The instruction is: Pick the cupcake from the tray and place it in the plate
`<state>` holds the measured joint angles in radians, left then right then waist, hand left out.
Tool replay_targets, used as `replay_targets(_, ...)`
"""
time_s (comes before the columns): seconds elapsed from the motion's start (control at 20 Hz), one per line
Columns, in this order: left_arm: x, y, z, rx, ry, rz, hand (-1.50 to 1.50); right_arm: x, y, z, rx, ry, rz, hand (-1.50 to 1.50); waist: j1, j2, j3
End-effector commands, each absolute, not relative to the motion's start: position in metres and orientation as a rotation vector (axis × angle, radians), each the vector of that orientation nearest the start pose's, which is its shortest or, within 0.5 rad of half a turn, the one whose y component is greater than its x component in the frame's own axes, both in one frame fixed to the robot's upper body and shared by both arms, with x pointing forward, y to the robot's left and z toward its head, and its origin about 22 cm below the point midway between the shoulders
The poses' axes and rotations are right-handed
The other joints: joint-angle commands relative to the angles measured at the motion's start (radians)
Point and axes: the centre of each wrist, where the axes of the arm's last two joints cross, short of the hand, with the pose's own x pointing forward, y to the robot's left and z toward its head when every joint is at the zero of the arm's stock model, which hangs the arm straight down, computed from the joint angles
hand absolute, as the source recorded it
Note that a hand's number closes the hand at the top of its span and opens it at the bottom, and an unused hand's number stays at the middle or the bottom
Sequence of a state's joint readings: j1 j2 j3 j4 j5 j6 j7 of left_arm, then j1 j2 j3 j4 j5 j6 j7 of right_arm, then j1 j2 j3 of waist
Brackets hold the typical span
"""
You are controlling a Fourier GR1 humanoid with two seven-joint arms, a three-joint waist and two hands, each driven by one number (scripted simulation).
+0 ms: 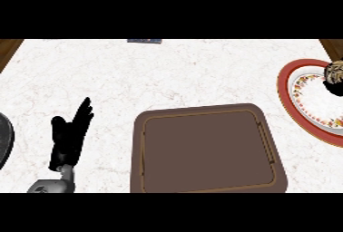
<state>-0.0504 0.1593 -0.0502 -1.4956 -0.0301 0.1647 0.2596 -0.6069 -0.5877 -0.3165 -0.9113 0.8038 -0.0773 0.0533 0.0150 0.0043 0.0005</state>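
Counter: white marbled top that fills the head view, with wood showing at both far corners. A small dark blue item lies at the far edge, and a grey rounded object is cut off by the left edge.

Tray: brown with rounded corners, near the middle. Nothing sits on its floor, so the pick appears to be done.

Plate: red rim and patterned inner band, on the right and well apart from the tray. The picture's edge cuts part of it off.

Cupcake: a brownish top shows at the far right, within the plate's outline near its far side. Whether it rests on the plate or is held just above it cannot be told.

Right hand: a black shape touching the cupcake's near side at the picture's edge is probably part of this hand, placed there to carry the cupcake to the plate. No forearm shows. Whether the hand is grasping the cupcake or has let go cannot be told.

Left hand: at the lower left, beside the tray but apart from it. Its fingers are straight, pointing up and released, and it holds nothing. It is resting out of the other arm's way.

Stage: by my reading the placing is at its end. What remains is a clean release and a withdrawal that does not nudge the cupcake off the plate.
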Motion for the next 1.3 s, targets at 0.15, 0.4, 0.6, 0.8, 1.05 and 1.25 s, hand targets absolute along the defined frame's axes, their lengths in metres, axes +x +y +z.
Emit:
replay_targets(0.15, 0.266, 0.228, 0.004, 0.223, -1.306, -0.035, 0.00, 0.365, -0.438, 0.086, -1.039, -1.141, 0.635, 1.50, 0.006, 0.005, 0.001)
replay_targets(0.4, 0.253, 0.236, -0.015, 0.227, -1.308, -0.054, 0.00, 0.355, -0.460, 0.076, -0.893, -0.979, 0.691, -1.50, 0.008, 0.004, 0.001)
replay_targets(0.6, 0.252, 0.245, -0.006, 0.222, -1.289, -0.043, 0.00, 0.340, -0.478, 0.058, -0.835, -1.047, 0.721, -1.50, 0.016, 0.007, 0.002)
replay_targets(0.8, 0.261, 0.255, -0.007, 0.240, -1.281, -0.035, 0.00, 0.354, -0.471, 0.080, -0.747, -1.314, 0.637, -1.50, -0.004, 0.001, 0.001)
replay_targets(1.05, 0.253, 0.252, -0.003, 0.244, -1.298, -0.041, 0.00, 0.350, -0.487, 0.094, -0.588, -1.603, 0.236, -1.50, -0.002, 0.000, 0.004)
replay_targets(1.25, 0.250, 0.251, -0.010, 0.239, -1.275, -0.023, 0.00, 0.331, -0.512, 0.098, -0.482, -1.622, 0.103, -1.50, -0.006, -0.001, 0.001)
